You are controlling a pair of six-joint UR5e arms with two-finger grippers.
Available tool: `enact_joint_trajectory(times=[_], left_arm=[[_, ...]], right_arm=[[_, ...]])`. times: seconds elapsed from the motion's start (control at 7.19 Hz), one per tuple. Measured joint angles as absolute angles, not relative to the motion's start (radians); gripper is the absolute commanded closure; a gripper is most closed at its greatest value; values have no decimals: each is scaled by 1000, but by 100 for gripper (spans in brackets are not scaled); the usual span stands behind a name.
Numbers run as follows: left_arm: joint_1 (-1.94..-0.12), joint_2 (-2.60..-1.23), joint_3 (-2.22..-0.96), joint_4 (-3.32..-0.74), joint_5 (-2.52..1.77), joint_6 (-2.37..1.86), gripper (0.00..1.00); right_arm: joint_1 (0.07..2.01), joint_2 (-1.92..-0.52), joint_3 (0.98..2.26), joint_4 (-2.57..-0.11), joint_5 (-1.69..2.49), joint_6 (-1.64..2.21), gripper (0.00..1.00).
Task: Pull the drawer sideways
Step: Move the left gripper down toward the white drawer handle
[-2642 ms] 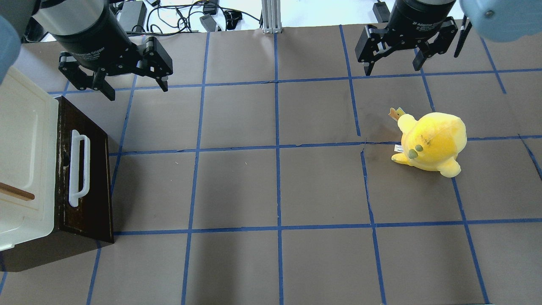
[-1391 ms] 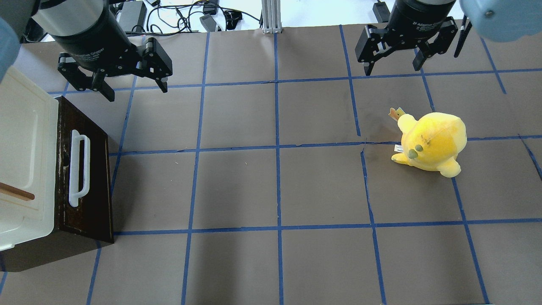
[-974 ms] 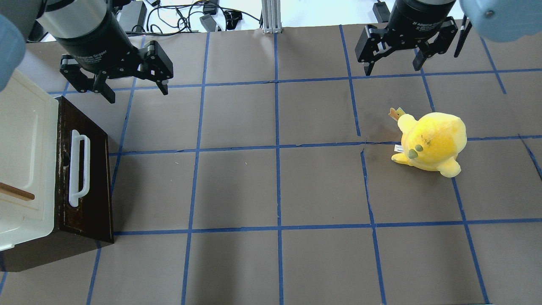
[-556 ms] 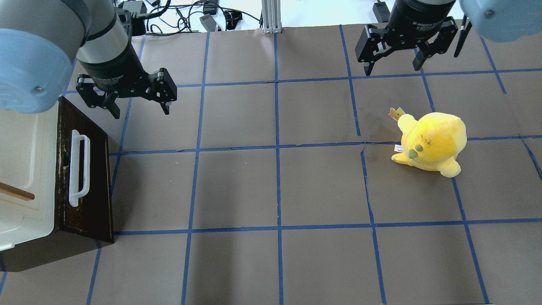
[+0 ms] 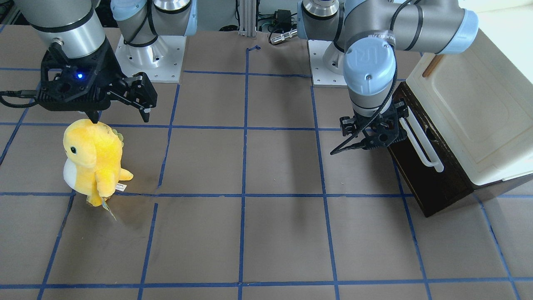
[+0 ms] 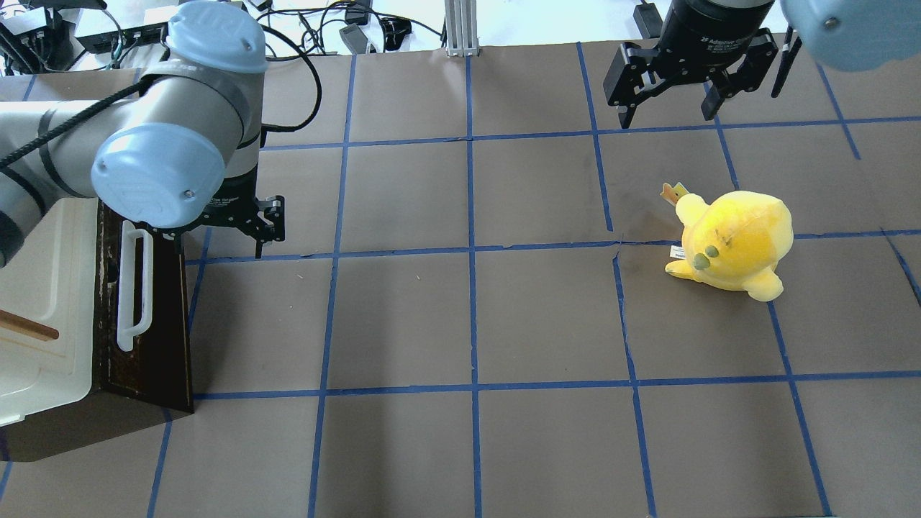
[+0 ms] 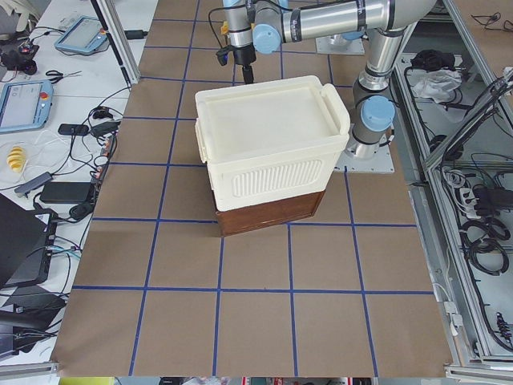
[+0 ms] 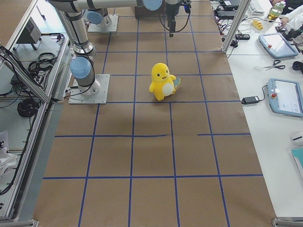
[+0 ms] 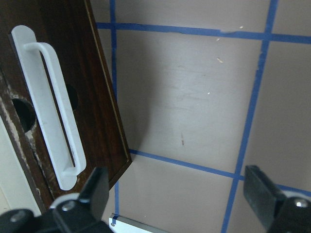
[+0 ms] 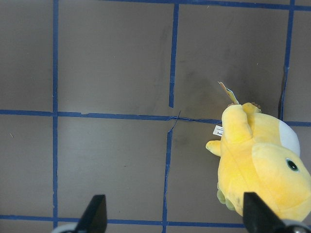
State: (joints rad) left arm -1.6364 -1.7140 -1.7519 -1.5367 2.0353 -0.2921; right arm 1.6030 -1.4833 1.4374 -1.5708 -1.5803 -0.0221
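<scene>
The drawer (image 6: 155,316) has a dark brown front and a long white bar handle (image 6: 134,285). It sits pushed in under the cream-white cabinet (image 6: 39,237) at the table's left edge. It also shows in the front view (image 5: 431,187) and the left wrist view (image 9: 95,92). My left gripper (image 6: 219,243) is open and empty. It hangs low just off the far end of the drawer front, beside the handle (image 9: 51,109), touching nothing. My right gripper (image 6: 667,115) is open and empty, high at the far right.
A yellow plush toy (image 6: 734,244) stands on the right half of the table, below my right gripper (image 10: 175,216). The cabinet's door carries a small brown wooden handle (image 6: 29,327). Cables (image 6: 309,29) lie beyond the table's far edge.
My left arm has swung forward and down from the table's far left to the far end of the drawer front, its gripper still open. The right arm, drawer and toy have not moved.
</scene>
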Motion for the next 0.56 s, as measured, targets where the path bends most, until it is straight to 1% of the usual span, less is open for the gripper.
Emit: enact_joint_trajectory(times=[0.56], left_arm=[[-1722, -1863, -1785, -1631, 2428, -518, 0]], right_arm=[[1603, -1483, 1437, -1571, -1580, -21, 0]])
